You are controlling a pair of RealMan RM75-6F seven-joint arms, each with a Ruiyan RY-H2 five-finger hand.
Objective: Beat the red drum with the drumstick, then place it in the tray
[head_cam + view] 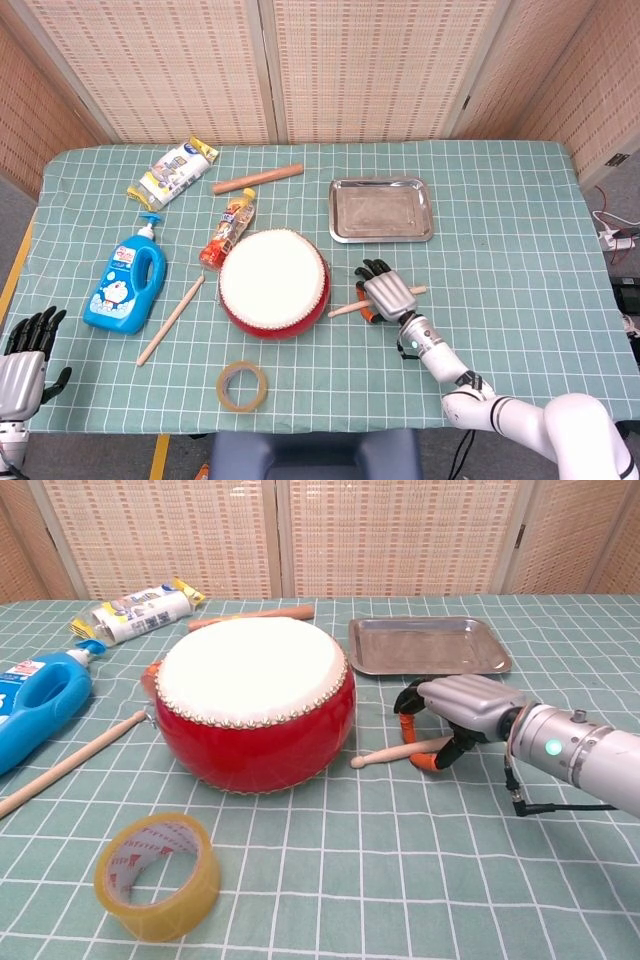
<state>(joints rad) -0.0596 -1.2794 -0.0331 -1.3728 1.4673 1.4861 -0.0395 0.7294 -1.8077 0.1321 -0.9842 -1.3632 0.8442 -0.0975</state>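
The red drum point(273, 283) point(250, 695) with a white skin stands mid-table. Just right of it a wooden drumstick point(343, 309) point(385, 756) lies flat on the cloth, its tip near the drum. My right hand point(385, 295) point(455, 715) arches over the stick's middle, with fingers on the far side and the thumb on the near side; it has no closed grip on the stick. The steel tray point(381, 210) point(428, 645) sits empty behind the hand. My left hand point(20, 355) hangs off the table's front left corner, holding nothing.
A second drumstick point(172, 318) point(70, 763) lies left of the drum. A tape roll point(243, 386) point(158, 875) sits in front. A blue bottle point(125, 283), a small bottle point(228, 230), a snack packet point(172, 172) and a wooden rod point(257, 179) lie at the left and back.
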